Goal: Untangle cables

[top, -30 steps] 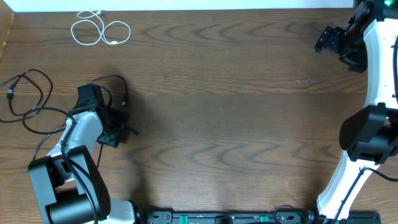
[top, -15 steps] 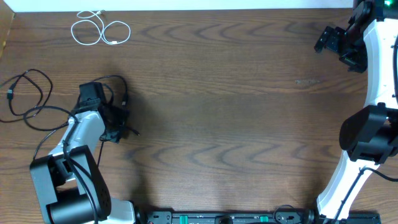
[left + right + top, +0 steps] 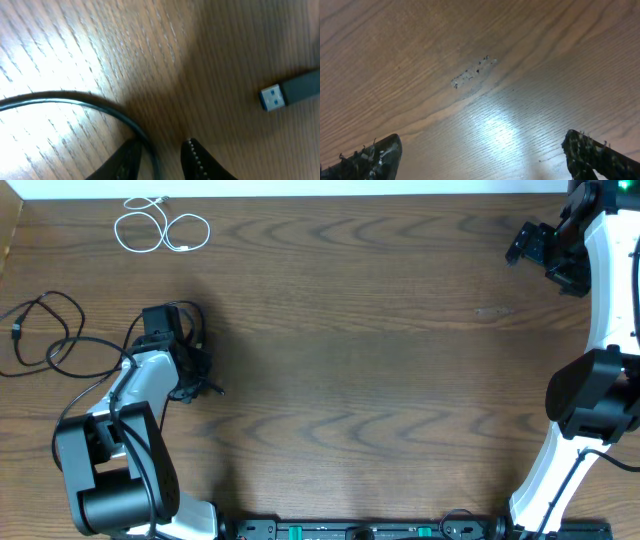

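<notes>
Cables sat toward the left end of the wooden table (image 3: pixel 380 380). A white cable (image 3: pixel 160 228) lay coiled in loops up in the far left corner, well apart from the others. One black cable (image 3: pixel 42 340) sprawled in loose bends by the left edge. The other black cable (image 3: pixel 190 308) arched around the left arm's wrist. From the left wrist view it ran down between the fingers (image 3: pixel 200 162) of the left gripper (image 3: pixel 160 152), close against one finger and clear of the other. Those jaws stood only narrowly parted and, as far as I could see, were not pinching it. A USB plug (image 3: pixel 287 92) lay flat on the wood nearby. The right gripper (image 3: pixel 481 145) hung over bare wood at the far right corner, its jaws spread wide with nothing between them.
</notes>
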Controlling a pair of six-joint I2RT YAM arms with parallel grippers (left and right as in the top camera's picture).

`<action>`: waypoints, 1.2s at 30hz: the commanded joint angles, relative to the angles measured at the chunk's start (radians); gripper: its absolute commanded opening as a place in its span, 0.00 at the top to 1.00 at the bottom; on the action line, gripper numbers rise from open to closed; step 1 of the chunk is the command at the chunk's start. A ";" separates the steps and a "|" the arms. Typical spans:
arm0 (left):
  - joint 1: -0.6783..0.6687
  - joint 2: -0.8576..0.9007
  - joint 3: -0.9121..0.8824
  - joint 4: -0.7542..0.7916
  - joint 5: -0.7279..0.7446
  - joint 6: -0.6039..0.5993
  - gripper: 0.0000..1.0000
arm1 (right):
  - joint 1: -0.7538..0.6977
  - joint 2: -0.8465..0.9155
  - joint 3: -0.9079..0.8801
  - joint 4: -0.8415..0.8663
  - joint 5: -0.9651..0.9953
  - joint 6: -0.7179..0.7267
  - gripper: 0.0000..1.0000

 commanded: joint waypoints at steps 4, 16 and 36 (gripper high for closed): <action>0.002 0.085 -0.031 -0.003 -0.146 0.028 0.69 | -0.002 0.009 -0.001 -0.002 0.002 -0.010 0.01; 0.002 0.091 -0.021 0.121 -0.144 0.203 0.93 | -0.002 0.009 -0.001 -0.002 0.002 -0.010 0.01; 0.022 0.022 0.163 0.172 0.182 0.020 0.93 | -0.002 0.009 -0.001 -0.002 0.002 -0.010 0.01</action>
